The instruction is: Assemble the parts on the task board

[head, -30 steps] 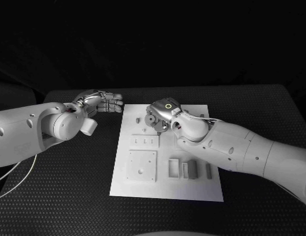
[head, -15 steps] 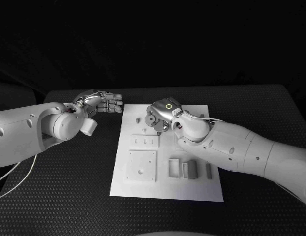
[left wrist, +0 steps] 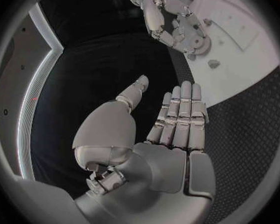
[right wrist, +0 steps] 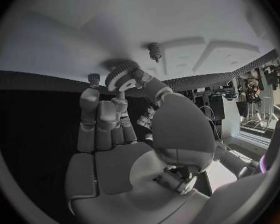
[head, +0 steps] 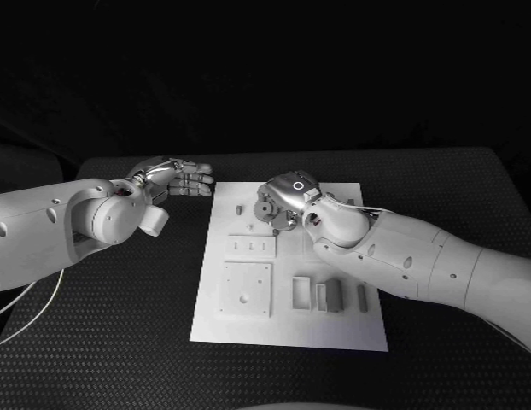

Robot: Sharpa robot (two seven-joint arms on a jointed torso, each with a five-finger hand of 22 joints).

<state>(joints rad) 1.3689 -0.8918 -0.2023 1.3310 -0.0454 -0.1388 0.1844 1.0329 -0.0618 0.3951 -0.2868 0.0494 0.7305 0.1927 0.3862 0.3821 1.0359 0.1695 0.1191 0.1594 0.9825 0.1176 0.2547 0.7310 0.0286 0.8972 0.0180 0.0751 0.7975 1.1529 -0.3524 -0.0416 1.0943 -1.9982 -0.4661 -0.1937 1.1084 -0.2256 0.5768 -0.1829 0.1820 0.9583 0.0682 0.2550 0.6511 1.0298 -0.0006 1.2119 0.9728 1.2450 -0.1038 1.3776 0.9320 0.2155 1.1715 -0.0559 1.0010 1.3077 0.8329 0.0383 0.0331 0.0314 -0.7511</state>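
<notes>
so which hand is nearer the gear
Right. The right hand pinches the gear over the task board; the left hand hangs off the board's left edge, apart from it.

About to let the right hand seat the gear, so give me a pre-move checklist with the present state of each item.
1. Gear held by the right hand: ok, pinched between thumb and fingers in the right wrist view.
2. Right hand over the task board: ok, at its far end.
3. Gear lined up with a peg: cannot tell; pegs stand nearby, but alignment is unclear.
4. Left hand clear of the board: ok, off its far left corner over the black table, holding nothing.
5. Near-end parts undisturbed: ok, lying flat on the board.
</notes>
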